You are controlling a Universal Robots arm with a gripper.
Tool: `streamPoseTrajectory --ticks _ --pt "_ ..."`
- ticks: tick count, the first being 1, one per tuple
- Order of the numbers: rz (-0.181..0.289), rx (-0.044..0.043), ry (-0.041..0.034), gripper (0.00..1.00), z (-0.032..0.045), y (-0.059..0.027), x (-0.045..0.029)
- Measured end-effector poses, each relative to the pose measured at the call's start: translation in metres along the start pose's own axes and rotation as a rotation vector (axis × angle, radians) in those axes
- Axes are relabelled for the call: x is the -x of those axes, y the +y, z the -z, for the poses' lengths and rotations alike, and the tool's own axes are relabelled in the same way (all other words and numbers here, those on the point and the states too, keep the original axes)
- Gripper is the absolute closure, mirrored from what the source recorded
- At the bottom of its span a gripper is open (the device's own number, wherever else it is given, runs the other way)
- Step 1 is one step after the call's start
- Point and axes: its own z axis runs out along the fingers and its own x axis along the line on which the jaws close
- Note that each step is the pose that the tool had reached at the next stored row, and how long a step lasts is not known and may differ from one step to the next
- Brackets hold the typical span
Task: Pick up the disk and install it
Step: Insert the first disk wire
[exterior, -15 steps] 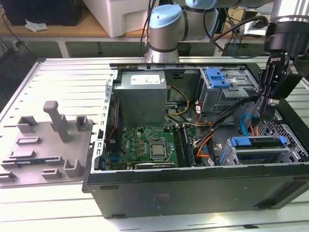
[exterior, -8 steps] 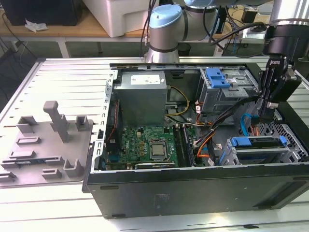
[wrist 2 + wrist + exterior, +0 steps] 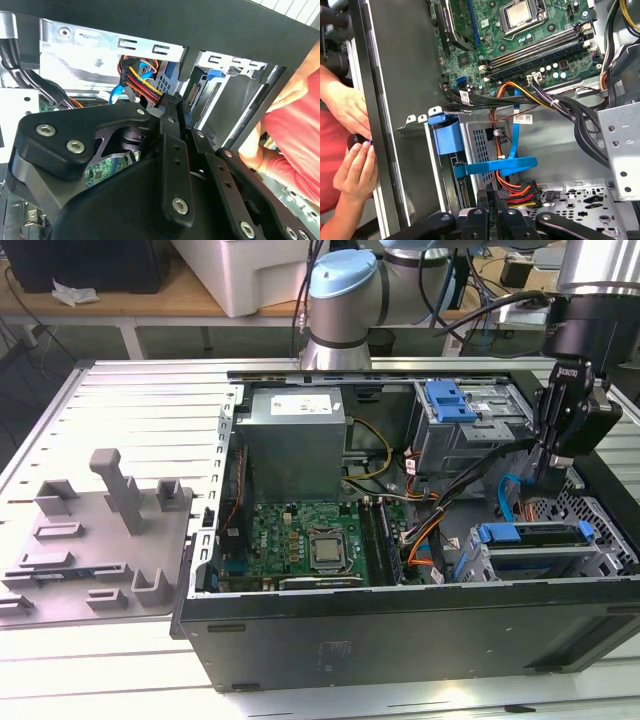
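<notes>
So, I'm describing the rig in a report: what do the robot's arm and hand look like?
The arm is silver-grey with a light-blue joint cap, and black cables loop toward its wrist. The hand is matte black with a small white marking near its top; the second wrist view shows angular black plates fastened with silver screws.

Slatted table (image 3: 130, 400) bears computer case (image 3: 400, 640) and grey fixture (image 3: 95, 540).
</notes>
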Motion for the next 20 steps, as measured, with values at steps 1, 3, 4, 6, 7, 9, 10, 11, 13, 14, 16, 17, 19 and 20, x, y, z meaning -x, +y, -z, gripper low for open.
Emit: streamPoseTrajectory --ticks 1,3,4,6,7,9,10,11,13,14,16,17,19,20 --pt "0.000 -0.0009 -0.0027 0.83 -0.0002 0.0002 -0.0011" --pt "-0.003 -0.0053 -0.0111 0.83 0.0000 0.0007 -0.0072" --pt "-0.004 -0.0071 -0.0136 0.83 0.0004 0.0008 -0.0100" --pt "-0.004 -0.0091 -0.0179 0.83 0.0006 0.0008 -0.0139" --pt "-0.005 -0.0098 -0.0206 0.83 0.0005 0.0007 -0.0154" --pt "-0.004 -0.0111 -0.0296 0.83 -0.0001 0.0002 -0.0191" --pt "-0.003 -0.0114 -0.0334 0.83 -0.0004 -0.0001 -0.0205" --pt "-0.002 -0.0116 -0.0364 0.83 -0.0006 -0.0002 -0.0218" --pt "0.001 -0.0121 -0.0426 0.83 -0.0013 -0.0002 -0.0241" --pt "0.003 -0.0125 -0.0447 0.83 -0.0016 0.0000 -0.0250" --pt "0.015 -0.0170 -0.0513 0.83 -0.0026 0.0015 -0.0277" --pt "0.027 -0.0226 -0.0534 0.83 -0.0029 0.0025 -0.0285" --pt "0.051 -0.0337 -0.0551 0.83 -0.0031 0.0036 -0.0289" --pt "0.058 -0.0372 -0.0556 0.83 -0.0031 0.0039 -0.0290"
